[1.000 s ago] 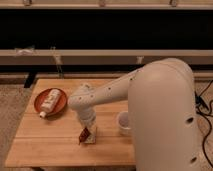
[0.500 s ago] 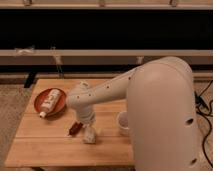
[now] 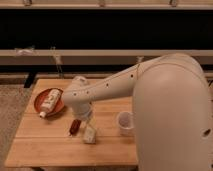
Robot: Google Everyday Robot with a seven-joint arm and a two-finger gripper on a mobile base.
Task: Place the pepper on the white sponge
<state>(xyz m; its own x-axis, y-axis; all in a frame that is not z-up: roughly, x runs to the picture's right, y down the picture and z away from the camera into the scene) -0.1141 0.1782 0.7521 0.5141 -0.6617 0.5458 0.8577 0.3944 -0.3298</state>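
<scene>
The pepper (image 3: 74, 126) is a small dark red thing on the wooden table (image 3: 45, 145), just left of the white sponge (image 3: 89, 135), a pale block standing near the table's middle front. The two are close, and the pepper is beside the sponge, not on it. My gripper (image 3: 83, 118) hangs from the big white arm, just above and between the pepper and the sponge. I cannot tell whether it touches the pepper.
A round reddish-brown plate (image 3: 40, 107) at the table's left holds a white tube with a red label (image 3: 50, 101). A white cup (image 3: 125, 122) stands right of the sponge. My arm's bulky body (image 3: 170, 115) covers the table's right side.
The pepper was at the sponge a second ago and now is a little to its left. My gripper has risen.
</scene>
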